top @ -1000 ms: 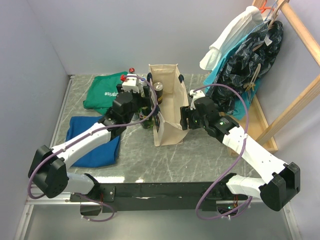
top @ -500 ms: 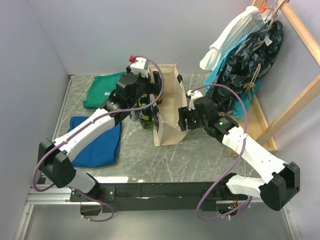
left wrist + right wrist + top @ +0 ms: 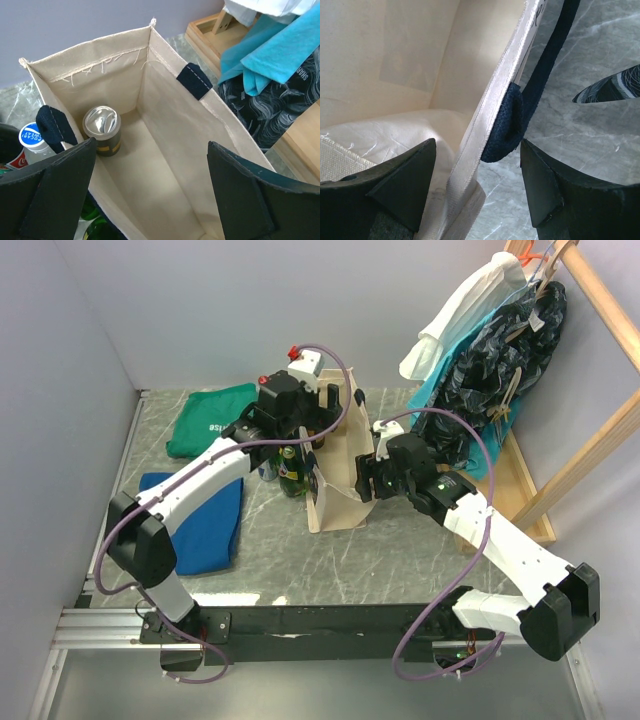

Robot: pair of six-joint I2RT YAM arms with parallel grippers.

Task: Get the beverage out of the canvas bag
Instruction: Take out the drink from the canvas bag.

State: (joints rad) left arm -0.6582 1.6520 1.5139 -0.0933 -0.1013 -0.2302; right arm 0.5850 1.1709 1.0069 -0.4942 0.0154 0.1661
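Top external shows me the marble-patterned table [image 3: 400, 560] just past the arm bases, with a blue cloth [image 3: 205, 525] lying nearest on the left. Further in, the canvas bag [image 3: 335, 505] stands upright at mid-table with its mouth open. My right gripper [image 3: 367, 475] is at the bag's right wall. On the right wrist camera its jaws are open astride that wall: one finger is inside the bag and the other is outside against the navy handle [image 3: 540, 85], but it is not gripping the rim. A green bottle [image 3: 292, 472] stands just beside the bag's left wall. My left gripper [image 3: 318, 425] hangs over the bag's mouth. On the left wrist camera its fingers [image 3: 235, 200] are spread wide and hold nothing. Between them, down on the bag floor in the far left corner, the beverage [image 3: 101, 127] stands upright, a can with a silver top. A blue-capped bottle [image 3: 34, 137] sits just outside that corner. Beyond lie a green cloth [image 3: 205, 422] at the far left and clothes [image 3: 490, 330] hanging on a wooden rack [image 3: 590, 440] at the far right.
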